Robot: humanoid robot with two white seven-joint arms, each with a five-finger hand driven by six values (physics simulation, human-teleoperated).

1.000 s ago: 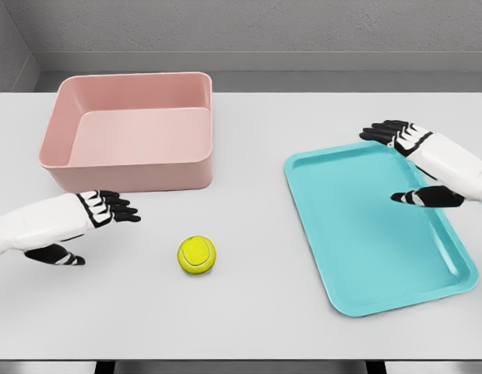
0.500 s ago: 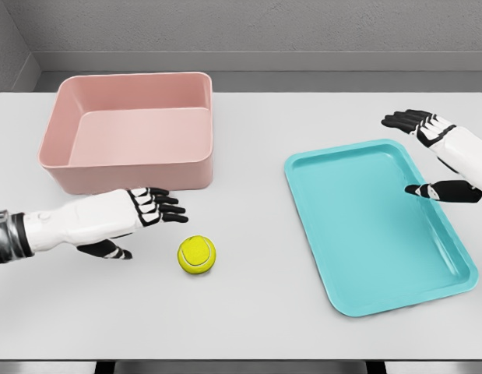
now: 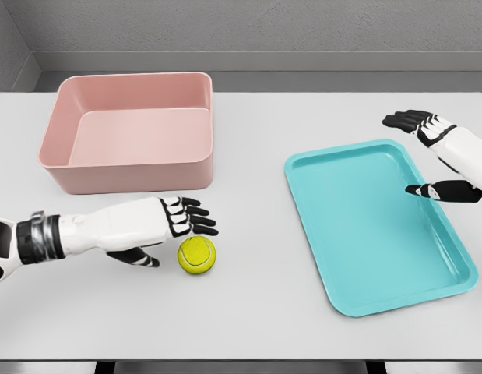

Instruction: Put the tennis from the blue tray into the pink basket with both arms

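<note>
On table (image 3: 248,327), between pink basket (image 3: 131,167) and blue tray (image 3: 451,269): tennis ball (image 3: 197,255), already off tray. Left hand (image 3: 174,222) spread, closing on ball, no grasp. Right hand (image 3: 431,152) relaxed, empty, beside tray. You have left: grasp, carry, drop into basket.

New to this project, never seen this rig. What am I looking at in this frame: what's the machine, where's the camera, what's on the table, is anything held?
This is a simulator render, not a photo. The camera sits on a humanoid robot's head and looks down at a white table. The two white arms are the robot's own, each ending in a five-finger hand.

On the table are a pink basket, a blue tray and a yellow tennis ball. The ball lies on the bare table between them, not on the tray.

The left hand reaches in beside the ball, fingers spread just above it, not closed on it. The right hand hovers open at the tray's far right edge. Nothing is held.
</note>
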